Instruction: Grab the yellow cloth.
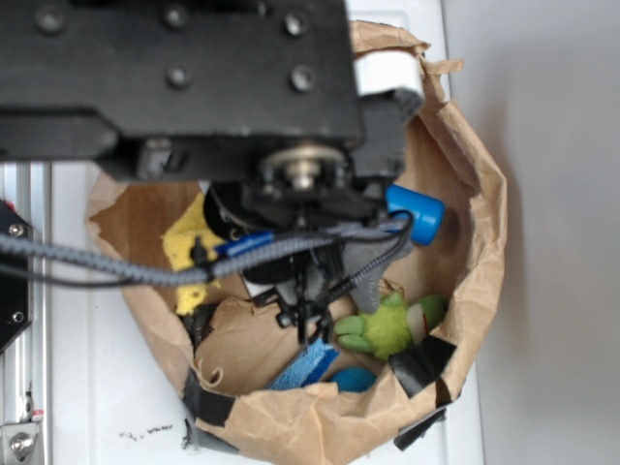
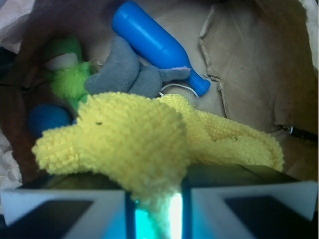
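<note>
In the exterior view, the black arm of the robot fills the upper left part and hangs over a brown paper bag that stands open on the white counter. Black tape holds the torn rim of the bag at the front. A part of the yellow cloth shows at the left inside the bag, under the arm and behind the grey cables. The pincer itself is hidden by the arm here, so from this view I cannot tell how it stands. A blue bottle shows at the right of the arm. Lower in the bag lie a lime-green plush toy and a blue ribbed sponge, near each other.

In the wrist view, the yellow cloth fills the middle. Its lower fold goes down into the narrow gap between the two white fingers of the pincer, which is pressed together on the cloth and pinches it. The cloth spreads to the left and to the right above the fingers. Behind it lies a grey soft toy, and the blue bottle lies tilted just beside this toy. The green plush toy is at the left, with a round blue thing below it, blurred. The brown paper of the bag is all around.
</note>
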`<state>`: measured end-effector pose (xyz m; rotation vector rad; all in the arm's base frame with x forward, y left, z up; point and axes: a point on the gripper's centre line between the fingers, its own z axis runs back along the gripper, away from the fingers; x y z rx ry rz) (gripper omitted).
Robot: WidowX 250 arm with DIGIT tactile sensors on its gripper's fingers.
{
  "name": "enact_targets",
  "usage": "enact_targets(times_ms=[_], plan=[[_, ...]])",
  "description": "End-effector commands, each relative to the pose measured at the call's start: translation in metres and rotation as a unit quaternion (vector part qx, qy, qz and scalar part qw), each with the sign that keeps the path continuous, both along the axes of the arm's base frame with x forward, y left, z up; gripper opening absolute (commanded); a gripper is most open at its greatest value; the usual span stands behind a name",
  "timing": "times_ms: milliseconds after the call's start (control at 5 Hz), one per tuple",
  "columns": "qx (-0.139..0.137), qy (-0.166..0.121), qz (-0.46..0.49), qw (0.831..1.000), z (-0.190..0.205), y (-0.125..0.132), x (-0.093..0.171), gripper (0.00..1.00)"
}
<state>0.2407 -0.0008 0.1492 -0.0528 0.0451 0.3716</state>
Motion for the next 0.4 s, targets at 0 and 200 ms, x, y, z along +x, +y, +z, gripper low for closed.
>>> enact_targets(times_ms=[0,200], plan=[[-0.001,-0.060,0.007,0.998,0.0346,0.0266,0.0047,0.00],[0.009,-0.061,0.021,0.998,0.0330,0.0254,0.0085,0.00]])
